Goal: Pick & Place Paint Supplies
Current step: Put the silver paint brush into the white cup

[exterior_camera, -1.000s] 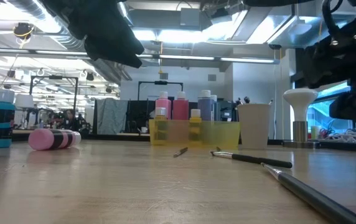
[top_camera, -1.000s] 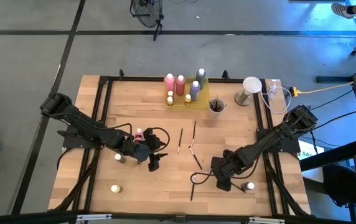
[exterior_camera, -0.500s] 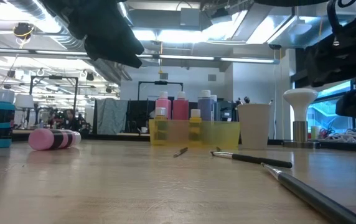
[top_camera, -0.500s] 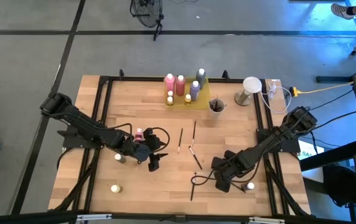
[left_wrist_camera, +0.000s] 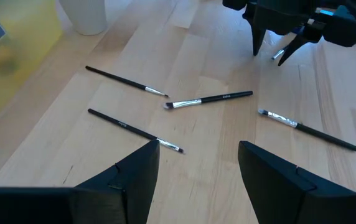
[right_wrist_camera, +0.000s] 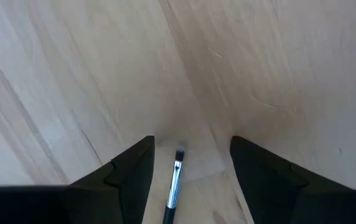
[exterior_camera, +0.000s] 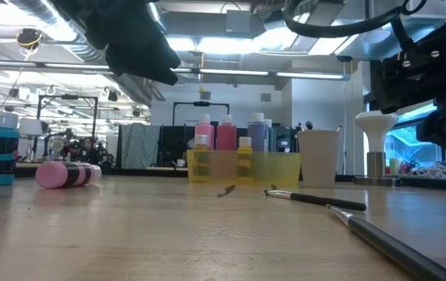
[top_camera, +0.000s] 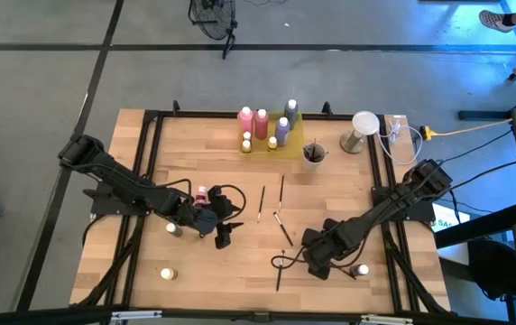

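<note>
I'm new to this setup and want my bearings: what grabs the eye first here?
The right hand hangs low over the table's near right part, open fingers straddling a paintbrush. At the far edge, a yellow tray holds upright paint bottles, and more brushes lie loose mid-table.

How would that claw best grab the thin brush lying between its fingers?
Probably from straight above, with the right gripper open astride the paintbrush. It lies flat on the table, so the fingers should close across its thin handle, just behind the bristles.
</note>
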Action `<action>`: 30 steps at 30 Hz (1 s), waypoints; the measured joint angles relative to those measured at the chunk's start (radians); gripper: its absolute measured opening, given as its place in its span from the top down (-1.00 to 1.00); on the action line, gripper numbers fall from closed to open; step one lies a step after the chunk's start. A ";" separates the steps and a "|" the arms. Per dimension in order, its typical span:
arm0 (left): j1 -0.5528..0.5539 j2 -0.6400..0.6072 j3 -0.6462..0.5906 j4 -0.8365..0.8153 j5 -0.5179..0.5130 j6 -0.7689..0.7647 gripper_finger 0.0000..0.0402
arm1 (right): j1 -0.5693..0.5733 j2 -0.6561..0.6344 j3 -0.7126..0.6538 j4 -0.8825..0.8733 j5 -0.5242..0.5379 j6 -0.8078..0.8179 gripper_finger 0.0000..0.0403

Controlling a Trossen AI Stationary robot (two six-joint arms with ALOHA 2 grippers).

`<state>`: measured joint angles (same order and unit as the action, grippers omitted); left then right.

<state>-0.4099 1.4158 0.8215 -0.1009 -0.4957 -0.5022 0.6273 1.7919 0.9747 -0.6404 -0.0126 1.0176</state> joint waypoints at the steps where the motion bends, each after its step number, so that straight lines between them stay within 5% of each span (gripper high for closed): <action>1: 0.000 0.000 0.000 0.000 0.000 0.000 -0.06 | 0.000 0.010 0.010 -0.011 0.001 0.000 -0.08; 16: 0.000 0.000 0.000 0.000 0.000 0.000 -0.06 | 0.002 0.103 0.125 -0.139 -0.020 0.013 -0.07; 30: 0.000 0.000 0.000 0.000 0.000 0.000 -0.06 | 0.012 0.104 0.125 -0.135 -0.059 0.075 0.20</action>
<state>-0.4097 1.4158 0.8215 -0.1009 -0.4961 -0.5022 0.6391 1.8957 1.1000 -0.7750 -0.0719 1.0923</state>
